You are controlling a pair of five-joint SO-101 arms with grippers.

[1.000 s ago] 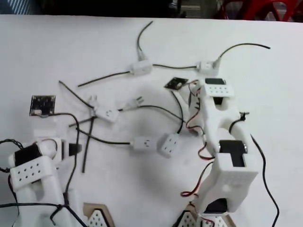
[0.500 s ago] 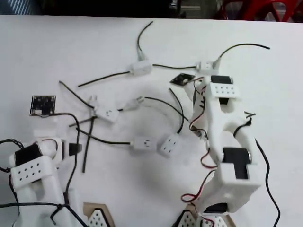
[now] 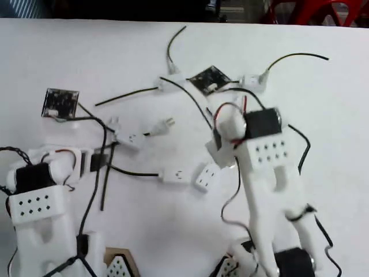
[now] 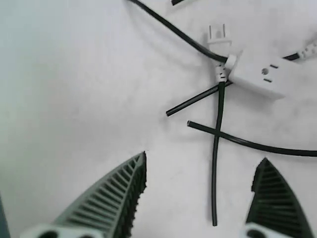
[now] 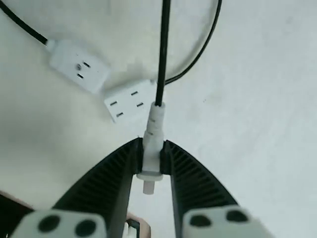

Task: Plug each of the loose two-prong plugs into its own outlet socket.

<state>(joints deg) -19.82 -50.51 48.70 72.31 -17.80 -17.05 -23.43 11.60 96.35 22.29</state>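
Plug point(image 5: 154, 121) in right tool point(image 5: 152, 145); sockets point(image 5: 130, 100) side by side just beyond it.

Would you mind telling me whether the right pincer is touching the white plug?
Touching: the right wrist view shows the right pincer clamped on the white plug.

Bench: I see a plain white matte top point(image 3: 69, 52) that runs out past both sides of the high view.
Behind the bench: past its far edge I get a dark strip, too dim for me to tell wall from floor.
Red furniture: red frame parts point(image 3: 314, 10) stand behind the bench's far right corner; I can't tell what piece they belong to.
Striped patch: pale slats point(image 3: 23, 7) sit behind the bench's far left corner.
Light: even from above, with only soft, faint shadows on the bench top.
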